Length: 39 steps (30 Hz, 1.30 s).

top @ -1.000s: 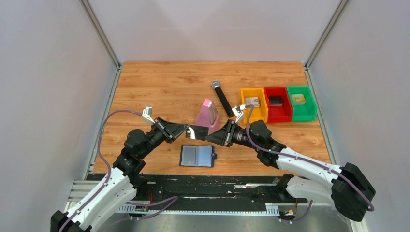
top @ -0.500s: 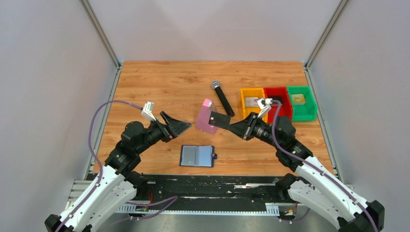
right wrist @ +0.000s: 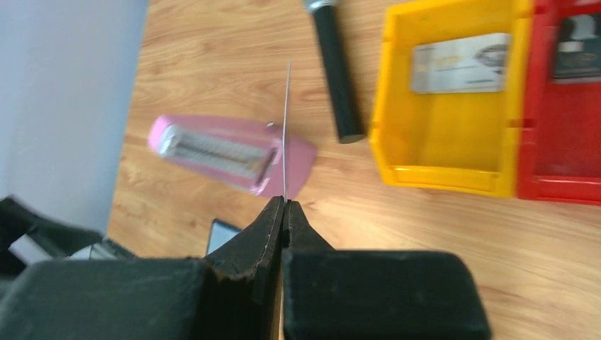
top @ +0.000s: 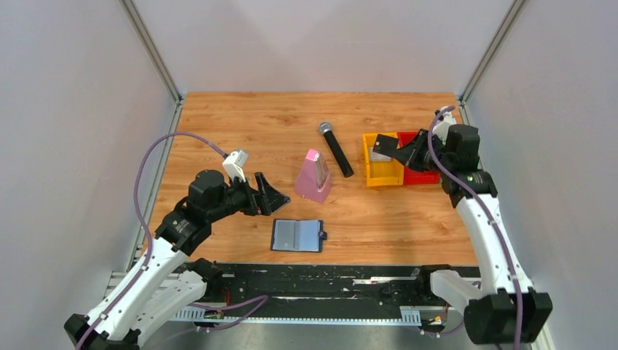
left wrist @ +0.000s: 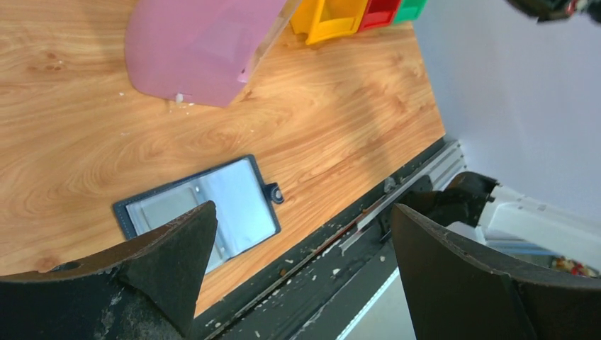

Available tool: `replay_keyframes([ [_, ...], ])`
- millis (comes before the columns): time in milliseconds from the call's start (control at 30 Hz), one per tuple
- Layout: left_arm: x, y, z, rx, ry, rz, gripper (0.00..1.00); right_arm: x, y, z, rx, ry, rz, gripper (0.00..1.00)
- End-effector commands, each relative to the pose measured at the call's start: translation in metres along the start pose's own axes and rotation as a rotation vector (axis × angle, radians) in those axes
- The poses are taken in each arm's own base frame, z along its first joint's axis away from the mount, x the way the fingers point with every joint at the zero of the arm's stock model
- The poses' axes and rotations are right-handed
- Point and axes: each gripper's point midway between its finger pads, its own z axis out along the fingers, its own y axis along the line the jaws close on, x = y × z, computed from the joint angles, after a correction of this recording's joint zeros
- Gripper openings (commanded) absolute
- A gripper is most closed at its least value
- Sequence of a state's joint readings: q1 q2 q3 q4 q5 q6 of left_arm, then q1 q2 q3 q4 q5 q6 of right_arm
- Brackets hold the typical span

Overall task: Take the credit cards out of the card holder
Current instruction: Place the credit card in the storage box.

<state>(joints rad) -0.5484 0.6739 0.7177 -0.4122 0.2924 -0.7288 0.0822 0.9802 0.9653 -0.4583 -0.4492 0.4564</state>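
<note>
While card holder [top: 296,235] lies open, flat on table [top: 240,131] near front edge, one card [right wrist: 286,120] is pinched edge-on in closed right gripper [right wrist: 285,204] above yellow bin [top: 382,180], second card [right wrist: 461,62] already sat inside. Left gripper [left wrist: 301,212] spread wide, nothing held. Holder slots look bare, so prob only drop-off left.

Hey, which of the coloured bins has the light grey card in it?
The yellow bin, next to the microphone; the red bin beside it holds a dark card.

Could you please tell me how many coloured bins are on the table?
3, side by side at the far right: the yellow bin, the red bin beside it, then the green bin, which the right arm hides in the top view.
</note>
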Motion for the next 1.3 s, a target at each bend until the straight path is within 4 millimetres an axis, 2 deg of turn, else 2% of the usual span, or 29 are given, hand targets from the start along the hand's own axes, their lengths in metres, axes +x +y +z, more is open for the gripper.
replay_keyframes([
  [0, 0.006, -0.001, -0.004, 0.011, 0.056, 0.101, 1.0, -0.028, -0.052, -0.003, 0.166, 0.035, -0.046, 0.0],
  [100, 0.009, 0.002, -0.004, 0.007, 0.067, 0.111, 1.0, -0.046, -0.082, 0.0, 0.17, 0.085, 0.022, 0.0],
  [200, 0.012, 0.006, -0.003, -0.008, 0.077, 0.118, 1.0, -0.059, -0.118, 0.004, 0.256, 0.143, 0.059, 0.0],
  [333, 0.015, 0.011, 0.0, -0.021, 0.091, 0.121, 1.0, -0.071, -0.154, 0.007, 0.339, 0.198, 0.03, 0.0],
  [567, 0.013, 0.017, 0.006, -0.053, 0.083, 0.106, 1.0, -0.072, -0.195, 0.025, 0.387, 0.311, 0.01, 0.0],
  [800, -0.002, 0.029, 0.002, -0.145, 0.028, 0.123, 1.0, -0.069, -0.223, 0.04, 0.424, 0.387, 0.013, 0.0],
  [1000, -0.005, 0.035, 0.001, -0.179, 0.006, 0.123, 1.0, -0.058, -0.222, 0.059, 0.342, 0.434, 0.019, 0.0],
  [1267, -0.006, 0.039, 0.004, -0.195, 0.007, 0.128, 1.0, -0.053, -0.23, 0.076, 0.306, 0.463, 0.024, 0.0],
])
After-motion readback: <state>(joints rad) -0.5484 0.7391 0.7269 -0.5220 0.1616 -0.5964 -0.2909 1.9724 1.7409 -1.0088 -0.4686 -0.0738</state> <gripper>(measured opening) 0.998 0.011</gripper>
